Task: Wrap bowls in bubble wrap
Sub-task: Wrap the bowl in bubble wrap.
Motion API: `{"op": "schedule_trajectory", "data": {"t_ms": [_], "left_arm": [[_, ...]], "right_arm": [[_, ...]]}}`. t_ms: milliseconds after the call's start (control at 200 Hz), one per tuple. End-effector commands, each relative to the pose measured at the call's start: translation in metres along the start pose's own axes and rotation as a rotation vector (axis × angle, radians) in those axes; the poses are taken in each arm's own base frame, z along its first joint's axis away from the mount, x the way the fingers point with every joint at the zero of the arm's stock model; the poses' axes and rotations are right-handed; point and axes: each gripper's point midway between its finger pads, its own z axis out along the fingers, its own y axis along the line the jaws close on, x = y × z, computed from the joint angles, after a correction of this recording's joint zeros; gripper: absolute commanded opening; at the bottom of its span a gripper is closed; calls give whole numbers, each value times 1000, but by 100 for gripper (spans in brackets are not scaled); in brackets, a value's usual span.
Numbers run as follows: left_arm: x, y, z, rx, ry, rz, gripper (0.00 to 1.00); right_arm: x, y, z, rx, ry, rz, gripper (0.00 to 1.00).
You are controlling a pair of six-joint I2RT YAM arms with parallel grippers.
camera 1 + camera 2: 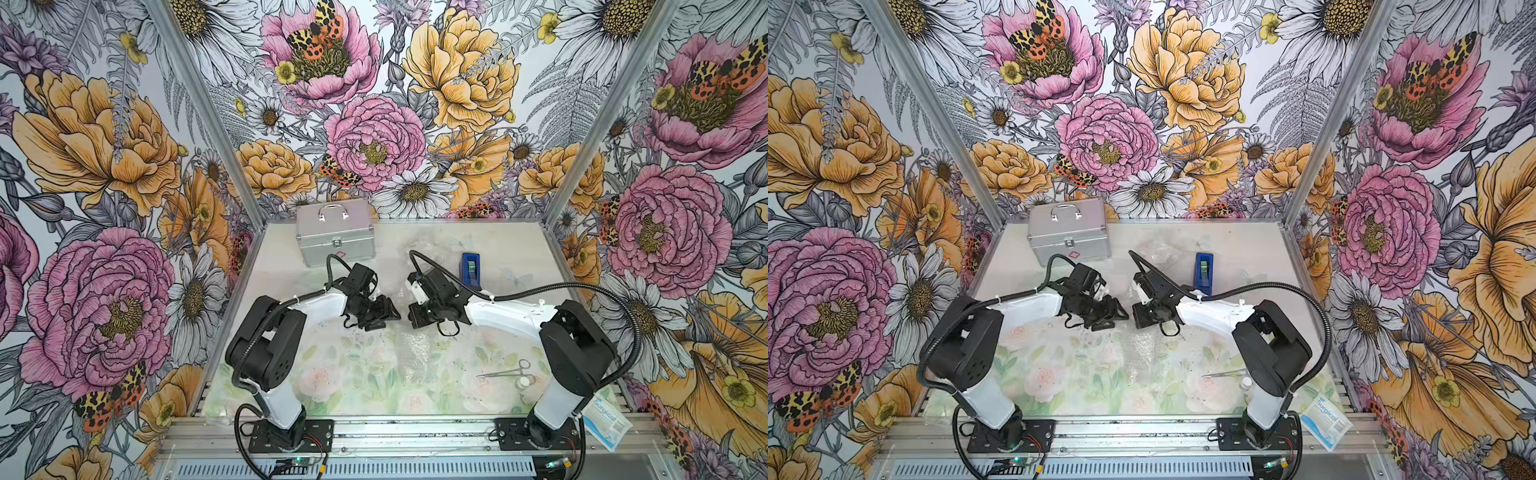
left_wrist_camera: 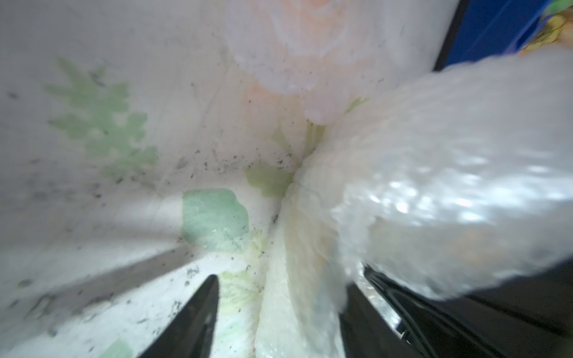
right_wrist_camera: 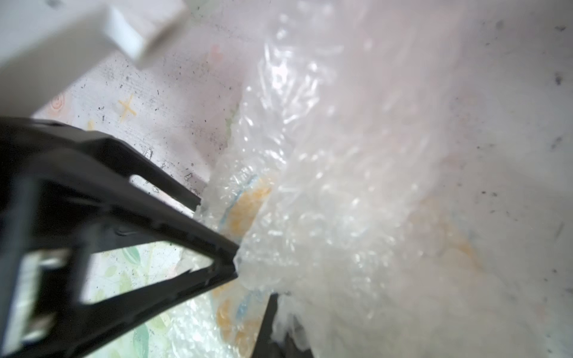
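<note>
A bowl (image 3: 245, 207) shows only as blurred yellow and blue patches through the bubble wrap (image 3: 341, 186) bundled round it in the right wrist view. My right gripper (image 3: 280, 322) is shut on a fold of that wrap. My left gripper (image 2: 282, 282) is open, its fingers (image 2: 192, 316) apart, and a strip of bubble wrap (image 2: 297, 294) runs between them without being pinched. In both top views the two grippers (image 1: 395, 316) (image 1: 411, 318) meet tip to tip at the table's middle and hide the bundle. More wrap (image 1: 409, 353) lies flat in front of them.
A silver case (image 1: 334, 237) stands at the back left, and a blue tape dispenser (image 1: 470, 271) behind the right gripper. More crumpled wrap (image 1: 424, 249) lies at the back centre. Metal forceps (image 1: 505, 370) and a small white jar (image 1: 524, 382) lie front right, and a surgical packet (image 1: 606, 419) at the corner.
</note>
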Motion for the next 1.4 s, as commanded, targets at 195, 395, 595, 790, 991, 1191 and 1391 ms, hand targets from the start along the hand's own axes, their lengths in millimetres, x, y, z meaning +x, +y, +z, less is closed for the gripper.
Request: {"op": "schedule_trajectory", "data": {"t_ms": [195,395,595,790,991,1191,1391], "left_arm": [[-7,-39,-7,110,-55,92,78],[-17,-38,16,107,-48,78,76],[-26,-29,26,73,-69,63,70],[-20,-33,25,76,-65,76,69],[-14,-41,25,78,-70,99,70],[-13,-41,25,83,-77,88,70],[-24,-52,-6,120,-134,83,77]], "right_arm": [[-13,5,-7,-33,-52,28,0],[-11,8,-11,-51,-62,37,0],[-20,-1,-45,26,-151,43,28],[-34,-29,-94,201,-243,150,62],[-23,-54,-70,267,-122,306,68],[-3,-42,-28,243,9,279,71],[19,-54,-5,273,99,257,71]]}}
